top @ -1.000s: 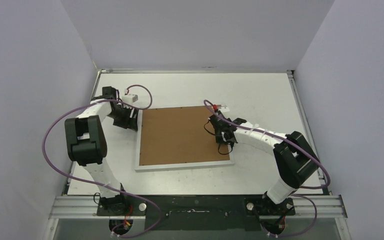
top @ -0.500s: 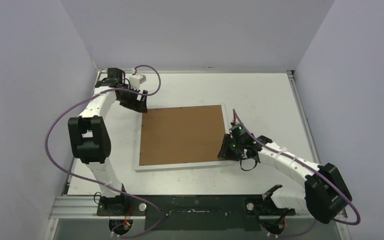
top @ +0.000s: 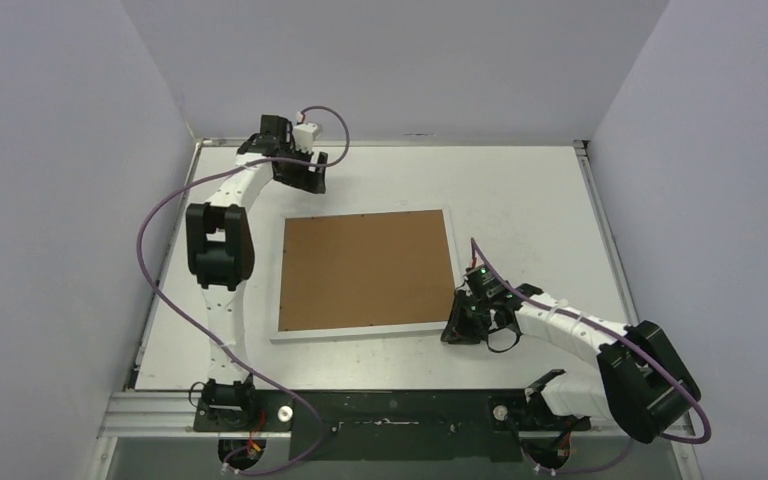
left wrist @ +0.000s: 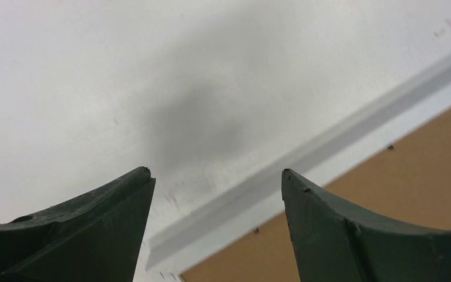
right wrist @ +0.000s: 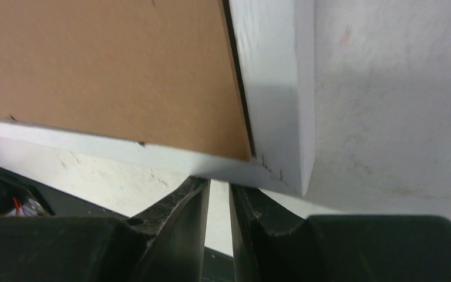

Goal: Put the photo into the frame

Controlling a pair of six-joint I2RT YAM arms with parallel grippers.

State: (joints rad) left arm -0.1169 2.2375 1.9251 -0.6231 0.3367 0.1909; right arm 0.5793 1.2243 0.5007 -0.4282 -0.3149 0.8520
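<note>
Black left gripper (left wrist: 214, 173) gapes; right gripper (right wrist: 218, 182) nearly closed at frame (right wrist: 276, 88).

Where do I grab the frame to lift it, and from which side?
Probably its near right corner, low from outside, where the right gripper sits: the frame lies flat, backing board filling the middle, so only the thin outer rim offers a pinch.

The left arm is stretched far forward with its elbow raised, and the left hand (top: 308, 178) is held with its fingers (left wrist: 94, 229) spread wide apart. The right arm is folded low and bent inward. The right hand (top: 457, 331) is pointed leftward, its fingers (right wrist: 176, 229) set almost together with a narrow gap left between.
</note>
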